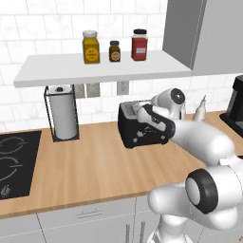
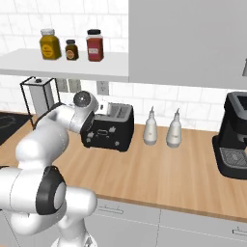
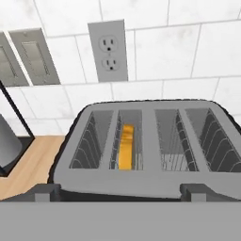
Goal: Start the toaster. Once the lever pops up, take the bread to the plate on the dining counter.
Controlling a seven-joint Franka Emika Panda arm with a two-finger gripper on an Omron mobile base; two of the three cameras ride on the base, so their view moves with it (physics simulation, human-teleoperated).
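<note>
Bread (image 3: pixel 125 147) upright inside toaster (image 3: pixel 146 146) slot.

Bare tabletop (image 1: pixel 90 166) lies open in front of the toaster (image 2: pixel 108 132); the shelf (image 1: pixel 102 69) hangs overhead, the paper-towel stand (image 1: pixel 61 114) at nine o'clock, two white bottles (image 2: pixel 161 129) at three.

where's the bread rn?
The bread stands on edge in the toaster, second slot from the left in the hand view, below the wall outlet.
</note>
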